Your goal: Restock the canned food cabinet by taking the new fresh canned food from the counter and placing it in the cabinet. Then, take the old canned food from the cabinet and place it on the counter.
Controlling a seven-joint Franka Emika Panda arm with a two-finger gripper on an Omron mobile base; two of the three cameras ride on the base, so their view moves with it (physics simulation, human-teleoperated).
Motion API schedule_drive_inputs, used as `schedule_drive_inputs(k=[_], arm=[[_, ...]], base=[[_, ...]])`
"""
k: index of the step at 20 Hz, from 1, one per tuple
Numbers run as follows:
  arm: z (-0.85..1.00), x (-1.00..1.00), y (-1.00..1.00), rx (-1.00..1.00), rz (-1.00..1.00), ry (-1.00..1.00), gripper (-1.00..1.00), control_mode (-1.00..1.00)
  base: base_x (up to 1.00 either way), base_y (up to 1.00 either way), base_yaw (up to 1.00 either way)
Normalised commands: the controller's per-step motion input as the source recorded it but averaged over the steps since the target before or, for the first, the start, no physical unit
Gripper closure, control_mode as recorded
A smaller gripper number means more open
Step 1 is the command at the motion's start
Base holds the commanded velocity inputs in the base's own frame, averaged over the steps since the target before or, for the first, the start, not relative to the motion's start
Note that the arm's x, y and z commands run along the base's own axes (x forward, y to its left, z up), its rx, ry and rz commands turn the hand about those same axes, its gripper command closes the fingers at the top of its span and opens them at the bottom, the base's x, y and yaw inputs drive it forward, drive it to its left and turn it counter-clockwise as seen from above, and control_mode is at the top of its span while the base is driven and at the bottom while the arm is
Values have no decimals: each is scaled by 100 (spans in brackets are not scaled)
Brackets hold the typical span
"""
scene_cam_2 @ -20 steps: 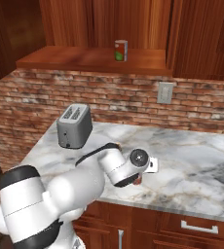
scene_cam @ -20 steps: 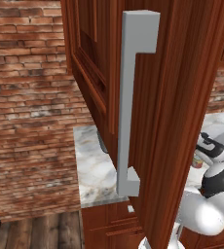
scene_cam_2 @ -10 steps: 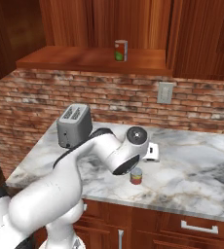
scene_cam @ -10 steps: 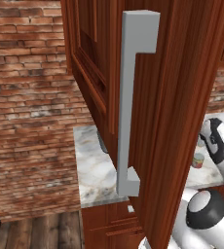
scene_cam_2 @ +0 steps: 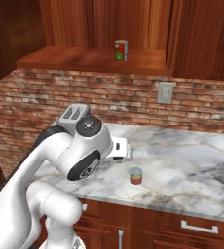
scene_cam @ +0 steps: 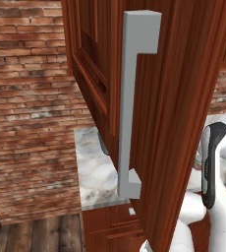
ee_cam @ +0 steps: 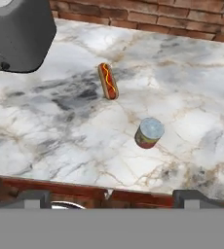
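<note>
A small, round red can [ee_cam: 149, 133] with a pale shiny top stands alone on the smooth white marble surface [ee_cam: 60, 146], near its front edge and apart from a hot dog [ee_cam: 108, 80] and a boxy grey toaster [ee_cam: 19, 34]. The hand [scene_cam_2: 121, 149] hangs over the surface, well apart from the can, and it is open. The tall brown wooden cabinet [scene_cam: 183, 98] has a long, square grey bar handle [scene_cam: 132, 98], and another can [scene_cam_2: 121, 50] sits on its shelf.

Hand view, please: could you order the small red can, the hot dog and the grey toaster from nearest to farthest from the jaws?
1. Small red can, centre, on the marble counter.
2. Hot dog, beyond it, left.
3. Grey toaster, upper left corner.
</note>
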Motion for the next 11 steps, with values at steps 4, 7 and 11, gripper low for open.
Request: schedule_drive_inputs(k=[4,7,11], arm=[[51,-100,100,-22,5,-8,-100,-100],[79,-100,100,-27,0,-34,-100,-100],[68,-66,100,-38,0,-82,-100,-100]], base=[[0,0,0],[0,0,0],[0,0,0]])
